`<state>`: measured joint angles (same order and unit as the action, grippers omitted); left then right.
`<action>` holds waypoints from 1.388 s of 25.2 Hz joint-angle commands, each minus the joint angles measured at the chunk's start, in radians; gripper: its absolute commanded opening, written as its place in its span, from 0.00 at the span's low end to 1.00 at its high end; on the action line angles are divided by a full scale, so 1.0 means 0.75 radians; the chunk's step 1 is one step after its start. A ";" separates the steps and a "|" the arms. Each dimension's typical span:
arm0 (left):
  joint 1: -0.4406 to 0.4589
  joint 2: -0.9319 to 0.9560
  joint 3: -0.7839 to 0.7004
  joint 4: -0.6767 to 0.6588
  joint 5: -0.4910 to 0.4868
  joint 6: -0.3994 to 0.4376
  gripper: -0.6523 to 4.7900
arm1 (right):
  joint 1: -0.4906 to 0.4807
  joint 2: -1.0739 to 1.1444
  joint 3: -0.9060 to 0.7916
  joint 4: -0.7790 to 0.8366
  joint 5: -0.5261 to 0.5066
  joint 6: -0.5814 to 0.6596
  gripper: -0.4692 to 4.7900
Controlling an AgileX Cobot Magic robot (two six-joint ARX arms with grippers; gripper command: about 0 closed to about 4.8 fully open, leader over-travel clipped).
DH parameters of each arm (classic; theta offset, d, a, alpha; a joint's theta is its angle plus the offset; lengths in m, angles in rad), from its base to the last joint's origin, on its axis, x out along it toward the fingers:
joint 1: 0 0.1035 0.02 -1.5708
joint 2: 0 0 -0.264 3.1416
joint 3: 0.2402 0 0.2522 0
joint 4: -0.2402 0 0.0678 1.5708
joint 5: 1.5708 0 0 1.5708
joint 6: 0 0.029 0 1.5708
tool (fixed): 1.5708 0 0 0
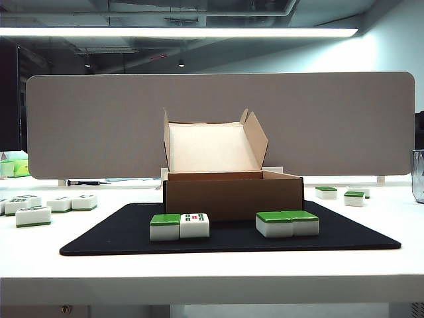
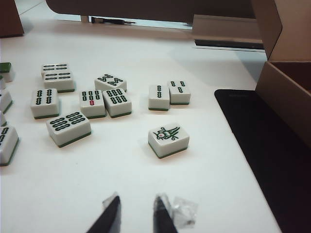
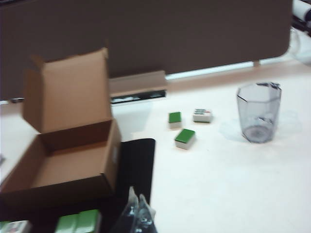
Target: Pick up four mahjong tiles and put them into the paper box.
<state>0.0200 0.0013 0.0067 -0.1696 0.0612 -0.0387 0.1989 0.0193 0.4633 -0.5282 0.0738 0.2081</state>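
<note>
1. The open brown corrugated cardboard box [image 1: 233, 195] stands on the black mat [image 1: 344, 233]; its pale inside looks empty
2. The clear faceted plastic cup [image 3: 258, 112] stands apart, contents unclear
3. Four white, green-backed mahjong tiles [image 1: 179, 226] sit paired in front of the box; a grab might drag a neighbour
4. Left gripper [image 2: 135, 217] hangs narrowly parted over loose tiles; right gripper [image 3: 136, 209] looks closed, empty

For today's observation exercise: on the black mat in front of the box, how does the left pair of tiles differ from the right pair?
In the left pair, one tile shows a green back and the other a white face with red and green marks; in the right pair, both show green backs. The left pair sits before the box's left end, the right pair before its right end. Both pairs sit side by side, touching, on the mat.
</note>
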 commanded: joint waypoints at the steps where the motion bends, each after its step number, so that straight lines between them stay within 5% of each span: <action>1: -0.001 0.001 -0.001 -0.013 0.005 0.000 0.27 | 0.001 0.001 0.137 -0.130 -0.080 0.004 0.09; 15: -0.001 0.001 0.000 -0.012 0.007 -0.064 0.27 | 0.001 0.003 0.326 -0.617 -0.753 0.212 0.09; 20: -0.007 0.001 0.036 -0.036 0.165 -0.159 0.27 | 0.001 0.003 0.326 -0.626 -0.760 0.212 0.09; 28: -0.009 0.033 0.242 -0.113 0.219 -0.214 0.27 | 0.001 0.003 0.325 -0.627 -0.760 0.212 0.09; 35: -0.009 0.386 0.510 -0.137 0.289 -0.214 0.27 | 0.001 0.003 0.325 -0.627 -0.760 0.211 0.09</action>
<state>0.0135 0.2554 0.3611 -0.2760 0.2630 -0.1997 0.1989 0.0204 0.7040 -1.0111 -0.4934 0.3630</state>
